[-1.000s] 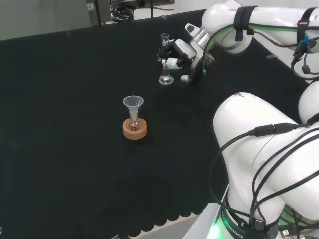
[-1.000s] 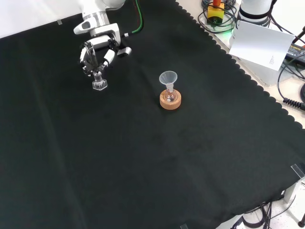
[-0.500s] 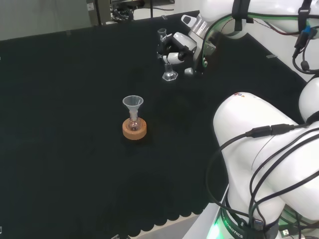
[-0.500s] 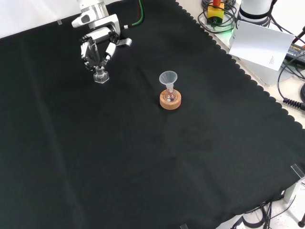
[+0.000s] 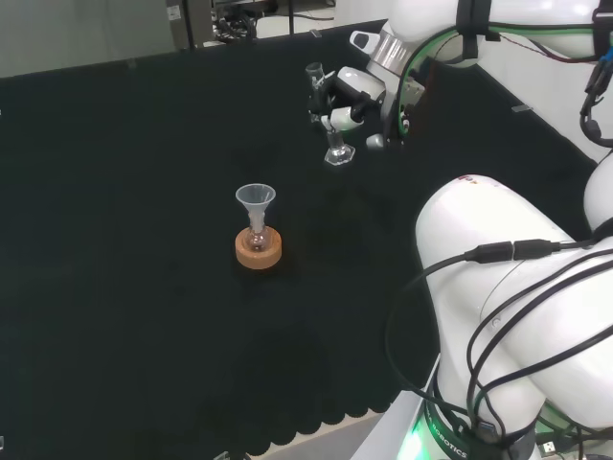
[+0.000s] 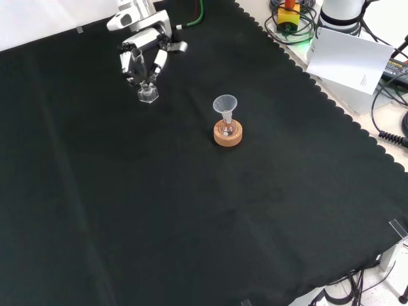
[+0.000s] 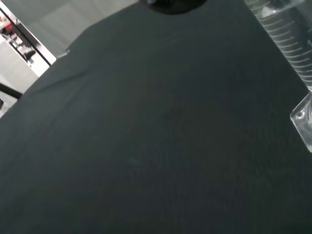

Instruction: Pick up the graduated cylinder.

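The hand (image 5: 347, 96) has its fingers curled round the graduated cylinder (image 5: 328, 115), which hangs tilted with its hexagonal foot (image 6: 148, 94) clear of the black cloth (image 6: 191, 210). A second ago that foot stood on the cloth — since then it has risen and moved toward the funnel (image 5: 256, 201) on its cork ring (image 5: 259, 249). The pick-up looks essentially done.

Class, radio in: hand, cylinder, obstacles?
Hand shut on graduated cylinder, tilted, base off the cloth. Funnel in flask on cork ring stands apart, not in the way.
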Controlling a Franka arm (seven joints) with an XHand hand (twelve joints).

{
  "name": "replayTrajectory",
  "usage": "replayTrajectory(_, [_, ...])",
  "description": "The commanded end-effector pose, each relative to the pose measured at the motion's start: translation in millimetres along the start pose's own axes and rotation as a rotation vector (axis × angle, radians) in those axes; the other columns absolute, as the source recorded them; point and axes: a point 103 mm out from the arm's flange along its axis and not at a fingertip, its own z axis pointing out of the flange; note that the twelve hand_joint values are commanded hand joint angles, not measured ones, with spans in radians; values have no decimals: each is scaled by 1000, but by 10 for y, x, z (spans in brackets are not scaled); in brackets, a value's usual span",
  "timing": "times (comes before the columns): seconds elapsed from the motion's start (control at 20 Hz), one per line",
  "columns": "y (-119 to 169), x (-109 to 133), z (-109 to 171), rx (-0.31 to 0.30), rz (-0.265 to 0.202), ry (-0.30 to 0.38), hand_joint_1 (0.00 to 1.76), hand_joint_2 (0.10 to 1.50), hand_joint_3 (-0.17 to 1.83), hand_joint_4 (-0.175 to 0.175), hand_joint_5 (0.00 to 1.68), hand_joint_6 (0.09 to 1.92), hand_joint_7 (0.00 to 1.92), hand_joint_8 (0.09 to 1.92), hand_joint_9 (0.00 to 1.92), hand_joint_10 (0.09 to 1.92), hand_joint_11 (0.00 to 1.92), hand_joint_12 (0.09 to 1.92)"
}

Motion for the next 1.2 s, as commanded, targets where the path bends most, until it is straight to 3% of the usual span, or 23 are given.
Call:
replayTrajectory(0.05, [-338, 182, -129, 71, -10, -99, 1271, 1088, -5, -175, 1029, 934, 1066, 903, 1509, 87, 1298, 714])
replayTrajectory(0.35, [-554, 331, -142, 149, -42, -153, 1271, 1087, -4, -175, 1029, 932, 1067, 901, 1510, 87, 1298, 710])
replayTrajectory(0.8, [-710, 373, -98, 268, -29, -208, 1272, 1087, -4, -175, 1030, 931, 1068, 900, 1511, 87, 1300, 706])
replayTrajectory(1.2, [-864, 414, -124, 296, -21, -234, 1271, 1087, -3, -175, 1029, 932, 1067, 902, 1512, 87, 1300, 703])
